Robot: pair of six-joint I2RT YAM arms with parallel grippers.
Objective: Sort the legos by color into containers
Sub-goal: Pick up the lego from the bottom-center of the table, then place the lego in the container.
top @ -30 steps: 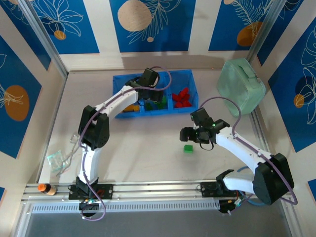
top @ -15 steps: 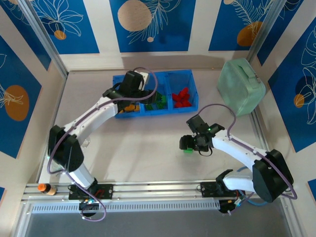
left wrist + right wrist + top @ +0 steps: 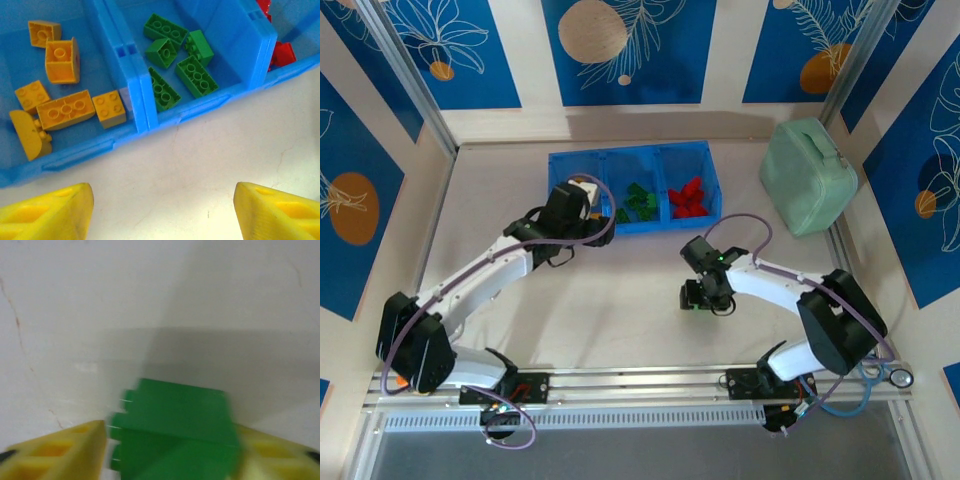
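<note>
The right gripper pinches 1 green brick on the table; the left gripper hangs wide open and empty beside the blue tray.

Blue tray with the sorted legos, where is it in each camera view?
Top external: the blue tray sits at the far middle of the table.
Left wrist: it spans the upper half.
Right wrist: table surface, one green lego between the fingers.
Shared landmark: the green legos in the tray's middle compartment, seen from top and left wrist.
</note>
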